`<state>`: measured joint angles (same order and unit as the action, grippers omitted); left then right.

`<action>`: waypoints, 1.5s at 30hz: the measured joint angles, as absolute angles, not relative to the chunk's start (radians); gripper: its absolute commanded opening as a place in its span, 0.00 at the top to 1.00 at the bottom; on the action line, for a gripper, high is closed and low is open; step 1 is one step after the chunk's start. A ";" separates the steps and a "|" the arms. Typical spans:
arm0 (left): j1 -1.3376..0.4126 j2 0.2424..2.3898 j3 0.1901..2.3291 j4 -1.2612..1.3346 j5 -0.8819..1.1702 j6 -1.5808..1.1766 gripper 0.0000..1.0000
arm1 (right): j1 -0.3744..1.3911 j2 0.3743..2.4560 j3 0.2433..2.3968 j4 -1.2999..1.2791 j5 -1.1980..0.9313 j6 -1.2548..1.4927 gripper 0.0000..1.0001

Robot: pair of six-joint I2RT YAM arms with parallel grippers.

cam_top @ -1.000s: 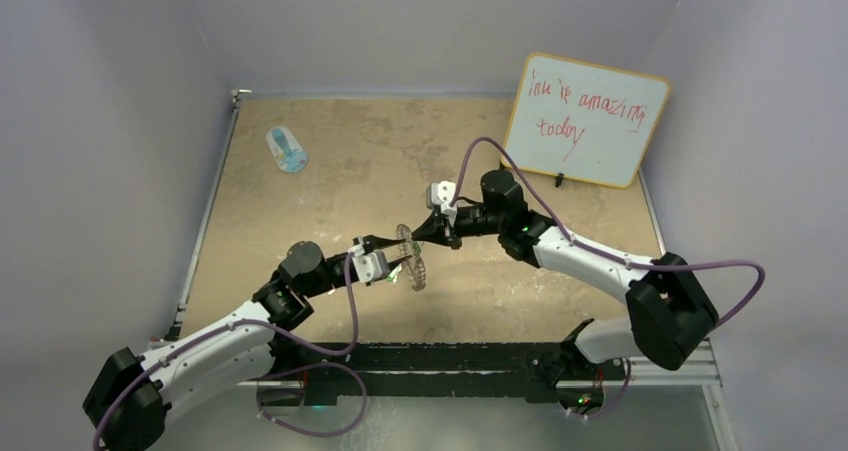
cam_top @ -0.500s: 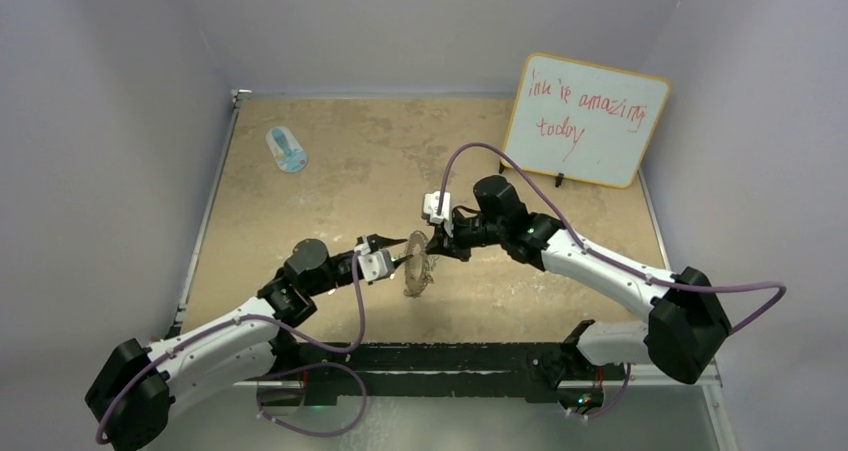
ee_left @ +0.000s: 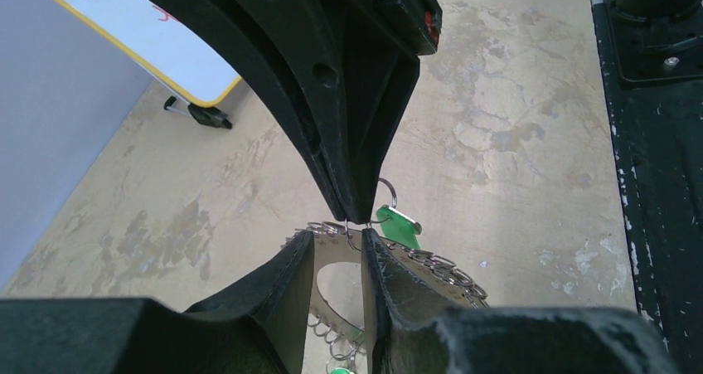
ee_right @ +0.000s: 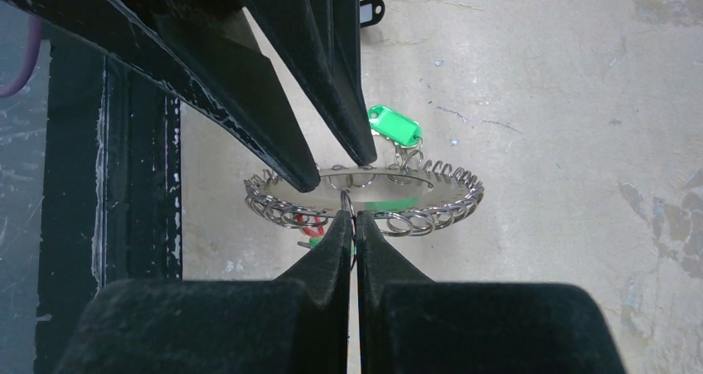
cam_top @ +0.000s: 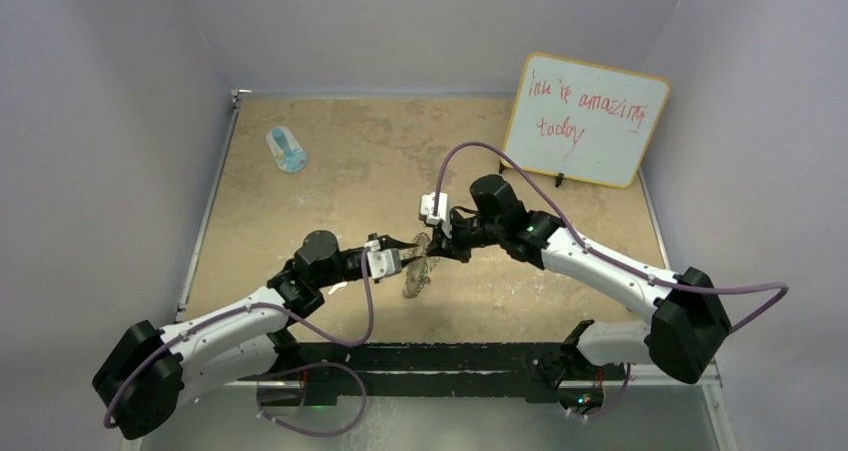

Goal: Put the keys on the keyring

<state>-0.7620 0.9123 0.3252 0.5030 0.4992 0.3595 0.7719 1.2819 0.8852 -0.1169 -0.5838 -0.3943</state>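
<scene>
The keyring is a flat silver disc rimmed with wire loops, hanging low over the table between both arms. My left gripper is open by a narrow gap, its fingertips against the keyring rim, and the disc's face and hole show between them. My right gripper is shut on a thin wire loop at the keyring edge, tip to tip with the left gripper. A green-tagged key hangs at the rim. Red and green tags peek below the disc.
A whiteboard with red writing stands at the back right. A blue-and-white oval object lies at the back left. A black rail runs along the table's near edge by the arm bases.
My right gripper has come down and toward the table's near edge. The left arm shifted slightly down and right, and its fingers narrowed a little.
</scene>
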 measured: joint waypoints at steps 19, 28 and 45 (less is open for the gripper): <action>-0.762 1.015 0.382 0.477 0.538 0.374 0.79 | 0.785 1.282 0.892 -0.131 -0.578 -0.410 1.00; -0.763 1.009 0.410 0.407 0.527 0.387 0.88 | 0.791 1.282 0.897 -0.136 -0.568 -0.421 1.00; -0.764 0.988 0.410 0.371 0.519 0.387 0.82 | 0.805 1.283 0.904 -0.138 -0.563 -0.447 1.00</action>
<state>-0.7635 0.9878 0.4095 0.3710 0.5190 0.3870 0.8047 1.2827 0.9039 -0.1379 -0.5629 -0.4465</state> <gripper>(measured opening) 0.164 0.007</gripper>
